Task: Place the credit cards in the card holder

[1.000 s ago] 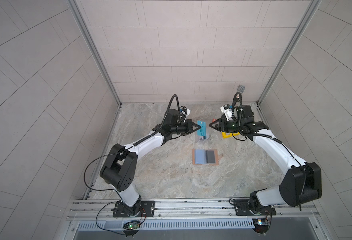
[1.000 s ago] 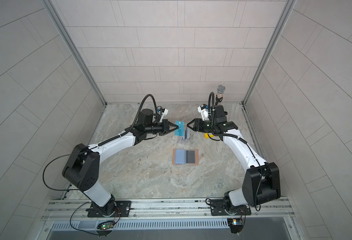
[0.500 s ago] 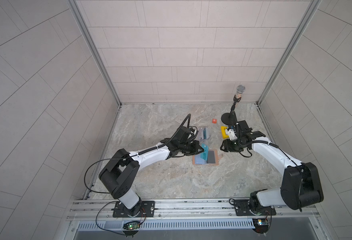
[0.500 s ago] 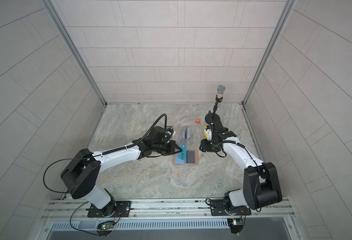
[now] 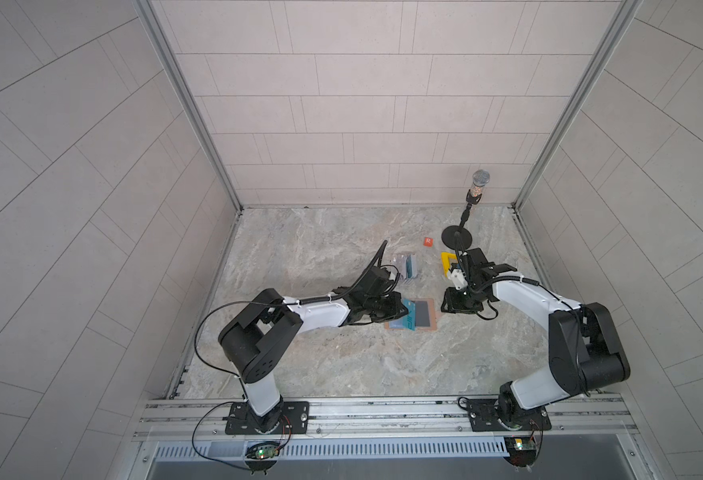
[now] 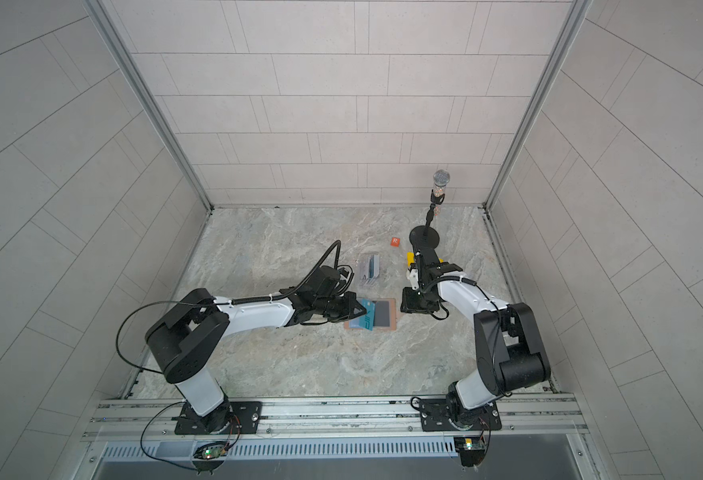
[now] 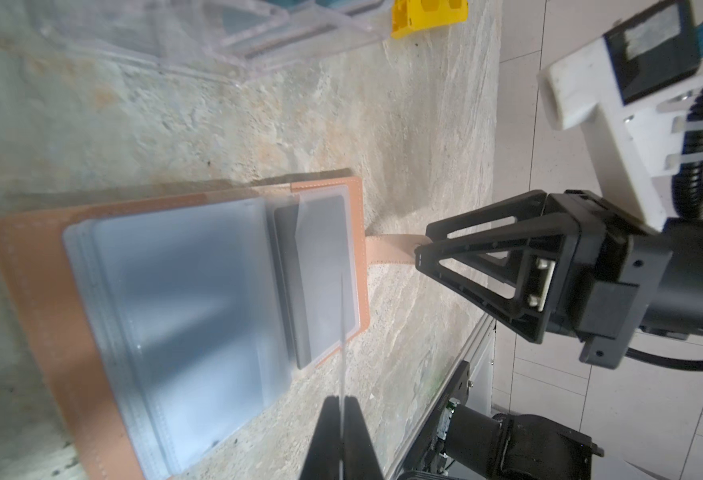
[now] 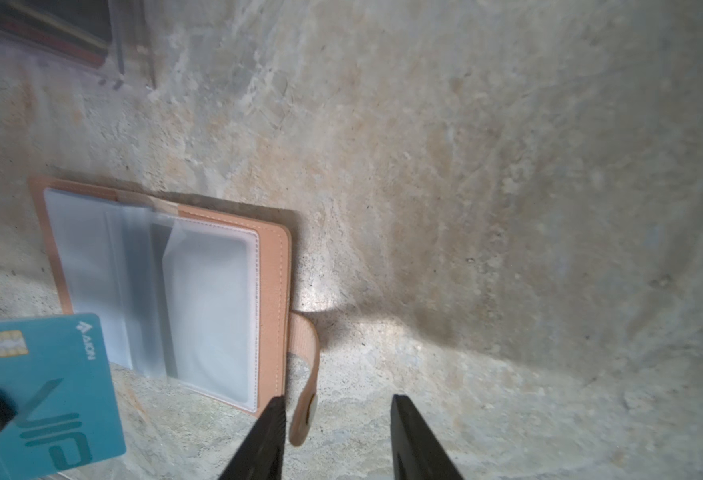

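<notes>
The tan card holder point(image 5: 434, 321) point(image 6: 392, 320) lies open on the table, its clear sleeves facing up. One teal credit card point(image 5: 410, 318) point(image 6: 367, 316) point(image 8: 46, 395) hangs tilted over the holder's left page, with my left gripper point(image 5: 403, 311) point(image 7: 342, 415) shut on it. In the left wrist view the card point(image 7: 342, 332) shows only as a thin edge. My right gripper point(image 5: 444, 307) point(image 8: 337, 405) is open at table level, straddling the holder's snap tab point(image 8: 306, 374) point(image 7: 387, 249). The tab lies close to one finger. More credit cards stand in the clear acrylic stand point(image 5: 408, 268) point(image 6: 368, 268).
A small orange square marked R point(image 5: 427, 241) lies behind the stand. A yellow block point(image 5: 446, 261) and a microphone on a round black base point(image 5: 457, 237) are at the back right, just behind my right arm. Side walls enclose the marble table.
Both arms have come forward and down from the acrylic stand to the card holder. The left gripper brought the teal card along. The right gripper's jaws have narrowed around the snap tab.
</notes>
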Robot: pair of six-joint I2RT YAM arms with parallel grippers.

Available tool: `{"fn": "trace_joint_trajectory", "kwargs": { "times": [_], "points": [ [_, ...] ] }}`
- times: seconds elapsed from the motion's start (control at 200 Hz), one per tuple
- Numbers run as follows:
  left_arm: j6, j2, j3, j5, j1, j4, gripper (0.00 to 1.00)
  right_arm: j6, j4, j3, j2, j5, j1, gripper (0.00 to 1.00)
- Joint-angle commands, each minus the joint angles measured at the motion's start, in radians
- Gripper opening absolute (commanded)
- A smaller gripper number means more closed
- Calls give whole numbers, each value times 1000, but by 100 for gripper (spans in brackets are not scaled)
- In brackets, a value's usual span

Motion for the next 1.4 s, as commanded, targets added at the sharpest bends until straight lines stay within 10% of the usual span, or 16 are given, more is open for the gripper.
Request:
{"fn": "trace_joint_trajectory", "kwargs": {
  "times": [0.0, 0.36, 1.396],
  "points": [
    [-14, 26, -10, -26, -1, 36, 0, 0, 4, -8, 16, 21, 5, 38],
    [6, 78, 12, -23, 2, 82, 0, -1, 11, -13, 35, 47, 5, 15],
    [-1, 153, 20, -57, 25, 160, 0, -4, 1, -6, 59, 50, 26, 10]
  ]
}}
